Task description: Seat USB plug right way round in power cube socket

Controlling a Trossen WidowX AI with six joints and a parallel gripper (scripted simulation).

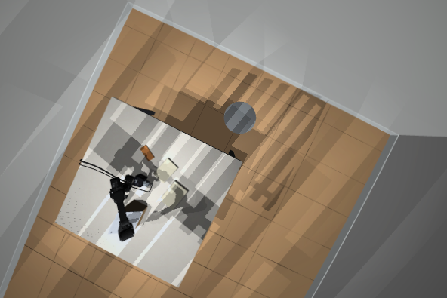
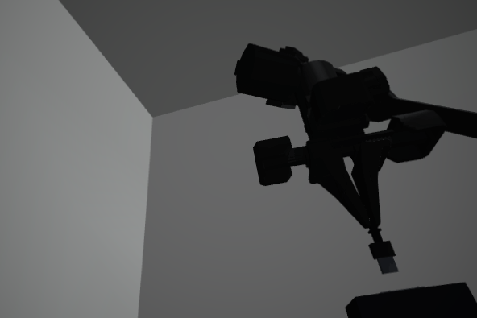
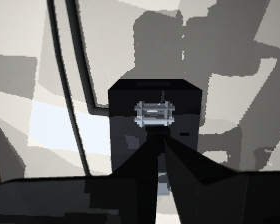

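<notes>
Gripping USB plug point(image 2: 382, 249) in closed claw point(image 2: 375, 227) point(image 3: 160, 145), metal end down, apart above power cube point(image 2: 411, 303) point(image 3: 156, 95). Probably held clear for turning the right way round before reinsertion. Orientation against socket: cannot tell.

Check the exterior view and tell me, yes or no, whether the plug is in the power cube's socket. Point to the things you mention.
No; the plug point(image 2: 382, 249) hangs above the power cube point(image 2: 411, 303), wall visible between.

In the top view, the arm point(image 1: 120, 202) stood on the table point(image 1: 166, 242). A small block point(image 1: 147, 152) lay on the table too, well apart from the arm. The round stool point(image 1: 239, 118) was beyond the table's edge.
</notes>
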